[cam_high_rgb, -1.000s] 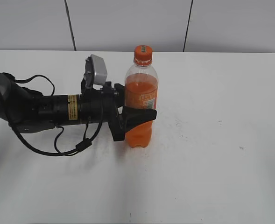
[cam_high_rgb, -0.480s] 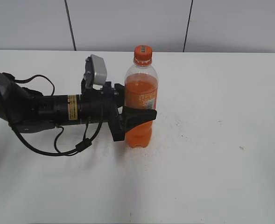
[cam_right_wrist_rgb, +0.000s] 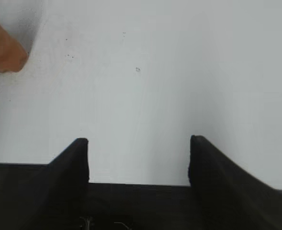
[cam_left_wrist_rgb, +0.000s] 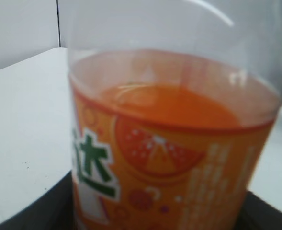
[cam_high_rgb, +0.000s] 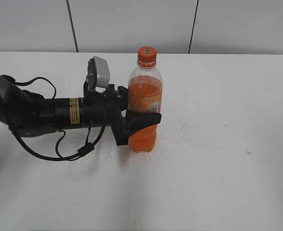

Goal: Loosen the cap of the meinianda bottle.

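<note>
The meinianda bottle [cam_high_rgb: 144,103] stands upright on the white table, clear plastic with orange drink and an orange label. Its orange cap [cam_high_rgb: 147,56] sits on top, free of any gripper. My left gripper [cam_high_rgb: 142,120] comes in from the left and is shut on the bottle's waist. In the left wrist view the bottle [cam_left_wrist_rgb: 169,143] fills the frame, its label close up between the dark fingers [cam_left_wrist_rgb: 45,206]. My right gripper [cam_right_wrist_rgb: 138,143] is open and empty over bare table; it is out of the exterior view. An orange blur, the bottle's base [cam_right_wrist_rgb: 2,48], shows at that view's upper left.
The white table [cam_high_rgb: 218,144] stretches right and in front of the bottle. A grey panelled wall [cam_high_rgb: 131,24] runs behind its far edge. The left arm's cables [cam_high_rgb: 59,149] loop on the table at the left.
</note>
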You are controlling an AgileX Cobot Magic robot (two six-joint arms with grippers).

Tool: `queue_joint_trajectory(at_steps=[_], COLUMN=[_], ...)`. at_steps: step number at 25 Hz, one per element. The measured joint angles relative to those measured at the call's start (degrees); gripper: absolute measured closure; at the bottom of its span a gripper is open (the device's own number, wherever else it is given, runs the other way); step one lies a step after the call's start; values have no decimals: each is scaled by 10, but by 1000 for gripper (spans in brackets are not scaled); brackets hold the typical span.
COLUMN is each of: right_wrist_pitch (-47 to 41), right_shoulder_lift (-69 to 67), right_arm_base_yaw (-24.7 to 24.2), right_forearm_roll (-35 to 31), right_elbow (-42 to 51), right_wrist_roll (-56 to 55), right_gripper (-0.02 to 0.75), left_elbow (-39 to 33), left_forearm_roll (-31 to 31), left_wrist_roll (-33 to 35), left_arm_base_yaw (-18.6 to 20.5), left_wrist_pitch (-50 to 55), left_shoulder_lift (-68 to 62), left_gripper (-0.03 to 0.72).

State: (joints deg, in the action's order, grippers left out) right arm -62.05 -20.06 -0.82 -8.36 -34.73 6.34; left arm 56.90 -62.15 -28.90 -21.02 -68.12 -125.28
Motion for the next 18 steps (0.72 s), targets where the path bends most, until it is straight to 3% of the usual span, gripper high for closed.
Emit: queue_joint_trajectory(at_steps=[5, 9, 18], right_wrist_pitch=[32, 7, -57], right_shoulder_lift=[-71, -152, -433], right_arm_base_yaw=[0, 0, 0], right_forearm_roll=[-18, -25, -27], right_elbow=[-15, -57, -297], right_wrist_roll=[12, 4, -13], right_gripper=[247, 247, 247], left_elbow=[0, 0, 0], left_forearm_roll=[0, 0, 0], left_wrist_roll=[0, 0, 0], left_arm_base_yaw=[0, 0, 0], left_wrist_pitch=[0, 0, -1], left_shoulder_lift=[0, 0, 0], left_gripper=[273, 273, 273])
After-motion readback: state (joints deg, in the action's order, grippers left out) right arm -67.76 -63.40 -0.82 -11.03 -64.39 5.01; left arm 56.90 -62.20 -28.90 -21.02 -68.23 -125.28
